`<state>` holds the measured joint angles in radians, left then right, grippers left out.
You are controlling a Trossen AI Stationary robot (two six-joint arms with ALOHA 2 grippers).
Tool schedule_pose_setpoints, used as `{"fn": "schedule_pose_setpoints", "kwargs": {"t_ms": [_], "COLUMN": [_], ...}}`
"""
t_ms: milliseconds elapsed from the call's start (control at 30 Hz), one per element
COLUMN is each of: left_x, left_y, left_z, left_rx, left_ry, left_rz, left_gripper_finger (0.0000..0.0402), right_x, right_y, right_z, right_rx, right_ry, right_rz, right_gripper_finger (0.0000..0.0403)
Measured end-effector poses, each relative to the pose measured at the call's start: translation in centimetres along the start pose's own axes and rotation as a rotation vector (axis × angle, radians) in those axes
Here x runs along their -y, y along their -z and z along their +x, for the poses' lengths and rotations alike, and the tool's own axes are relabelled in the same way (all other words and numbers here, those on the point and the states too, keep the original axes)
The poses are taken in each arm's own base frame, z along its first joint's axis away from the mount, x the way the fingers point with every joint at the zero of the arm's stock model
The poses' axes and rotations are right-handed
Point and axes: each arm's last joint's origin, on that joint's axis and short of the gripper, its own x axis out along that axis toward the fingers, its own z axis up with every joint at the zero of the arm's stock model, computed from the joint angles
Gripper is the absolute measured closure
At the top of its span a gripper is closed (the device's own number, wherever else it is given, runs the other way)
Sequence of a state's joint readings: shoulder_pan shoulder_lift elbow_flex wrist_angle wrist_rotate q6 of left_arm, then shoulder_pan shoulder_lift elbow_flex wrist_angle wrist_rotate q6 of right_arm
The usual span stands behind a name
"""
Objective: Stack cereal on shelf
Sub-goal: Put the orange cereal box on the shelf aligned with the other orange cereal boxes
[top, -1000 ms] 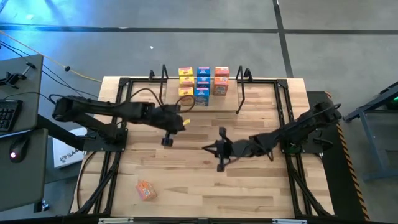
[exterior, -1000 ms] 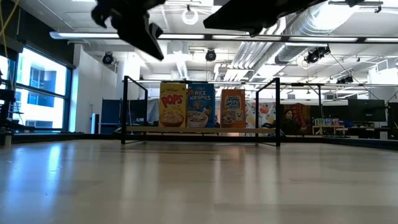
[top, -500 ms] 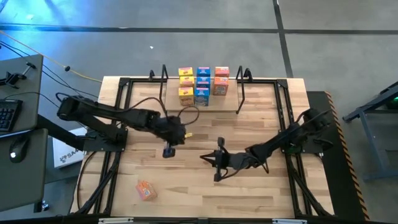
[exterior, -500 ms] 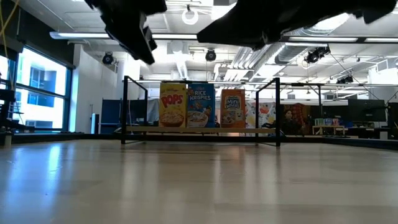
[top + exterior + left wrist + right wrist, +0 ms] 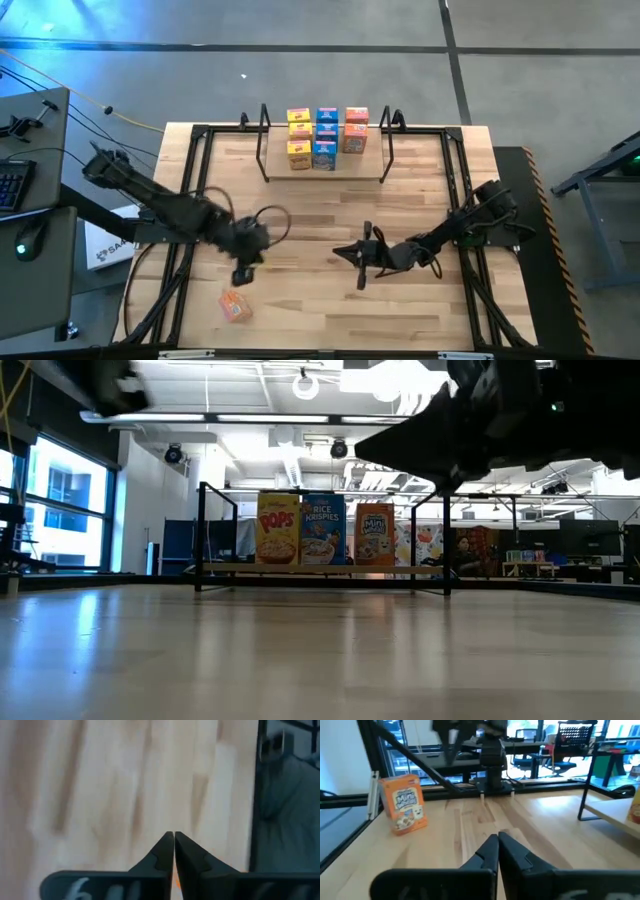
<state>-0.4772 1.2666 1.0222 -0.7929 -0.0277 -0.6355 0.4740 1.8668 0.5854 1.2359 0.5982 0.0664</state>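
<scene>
Left end effector (image 5: 243,277) now nearer table edge (image 5: 300,350)

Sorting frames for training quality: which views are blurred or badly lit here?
Left wrist view: tabletop smeared by motion blur. Low view: both arms are dark silhouettes against bright ceiling lights, shelf sharp. High view: evenly lit. Right wrist view: orange cereal box clear.
</scene>
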Motion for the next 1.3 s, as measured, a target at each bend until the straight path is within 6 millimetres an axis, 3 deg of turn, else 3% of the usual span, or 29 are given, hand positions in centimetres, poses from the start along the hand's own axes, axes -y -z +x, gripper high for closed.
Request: {"fn": "schedule_pose_setpoints", "kwargs": {"t_ms": [133,367,633,933,1300], "left_x": [2.3,5.9,9.4,11.6,12.6], "left_y": [2.3,4.4,5.3,7.6,7.7], "left_z": [-1.0,-3.2,-2.5,0.6,2.0], "left_rx": [-0.096,-0.159,-0.148,-0.305,-0.332], "left_ry": [0.009,-0.022,-0.074,-0.243,-0.311], "left_rz": [-0.033,0.181,0.292,0.485,0.666], "left_gripper_finger": [0.0362,0.0256,0.0159,0.0126,0.0125], "right_x": [-0.2,-0.3,-0.3,-0.4,-0.4], "right_y": [-0.2,0.1,0.3,0.4,0.6], "right_z": [0.3,0.4,0.4,0.4,0.3], "right_rx": [-0.004,-0.043,-0.061,-0.071,-0.091], "right_ry": [-0.005,-0.024,-0.023,-0.050,-0.048], "right_rz": [-0.017,-0.023,-0.006,-0.001,0.006], "right_gripper_finger": [0.0403,0.0403,0.0403,0.0403,0.0403]}}
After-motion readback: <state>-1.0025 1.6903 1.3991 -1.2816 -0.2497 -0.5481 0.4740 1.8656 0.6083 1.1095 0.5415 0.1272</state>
